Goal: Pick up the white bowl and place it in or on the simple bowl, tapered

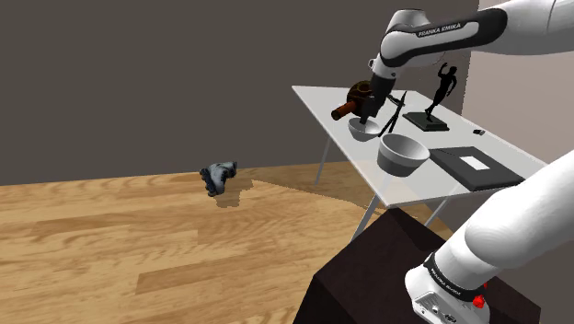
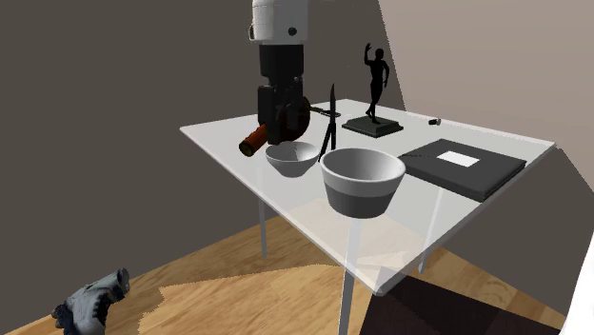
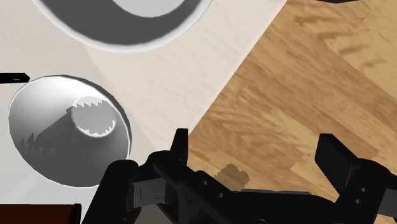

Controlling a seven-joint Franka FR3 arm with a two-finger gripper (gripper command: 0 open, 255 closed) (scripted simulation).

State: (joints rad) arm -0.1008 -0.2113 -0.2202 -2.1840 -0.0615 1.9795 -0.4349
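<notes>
The hand (image 2: 284,135) hung low over the desk (image 2: 305,211), its fingers spread wide and holding nothing. The white bowl (image 2: 290,158) stood upright on the desk just below it, close to the desk's edge at the shoulder view's left. In the wrist view this bowl (image 3: 70,137) lay outside the gap, beside one finger (image 3: 181,145) and clear of it. Between the fingers showed the wood floor (image 3: 305,76) past the desk's edge. The bigger tapered bowl (image 2: 362,183), grey outside, stood near the white bowl on the second exterior view's right, not touching it. A dark statuette (image 2: 376,81) and a black book (image 2: 462,164) stood farther along the desk.
</notes>
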